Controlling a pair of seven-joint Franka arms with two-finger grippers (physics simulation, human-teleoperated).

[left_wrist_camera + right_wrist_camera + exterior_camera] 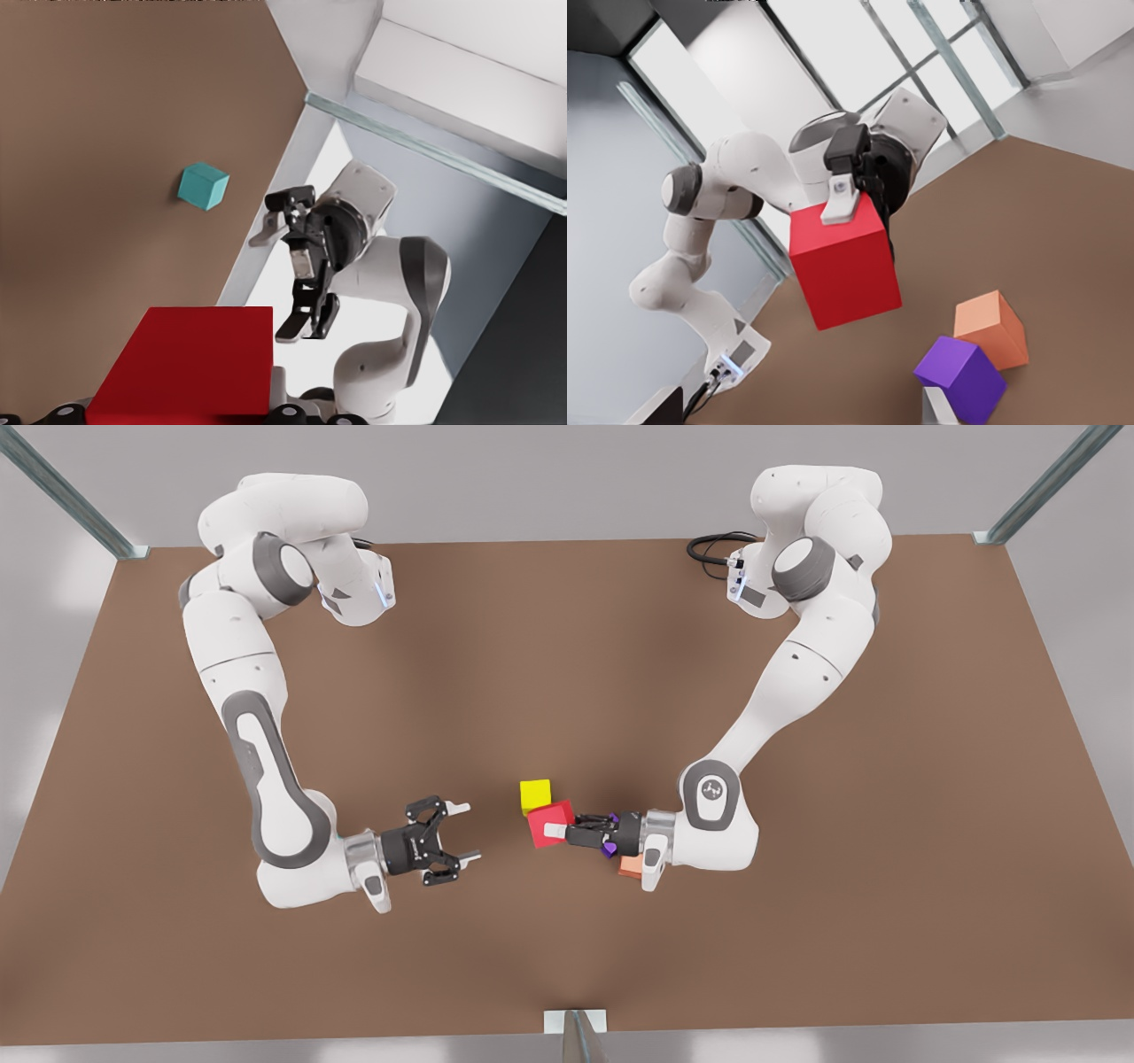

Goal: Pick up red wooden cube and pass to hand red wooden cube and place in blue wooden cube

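Left tool grips the red wooden cube; right tool gapes.

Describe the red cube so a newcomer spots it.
Near the middle of the brown table, the open right gripper on the front view's left faces the left gripper. The left gripper is shut on the small bright red wooden cube. Unlike the yellow cube beside it, it is tilted and gripped.

1. We find no words, numbers or brand names that we can read in any view.
2. We see a small round white emblem on the grey joint cover of the arm at the front view's right; its mark is too small for us to read.
3. The cubes' faces are plain.
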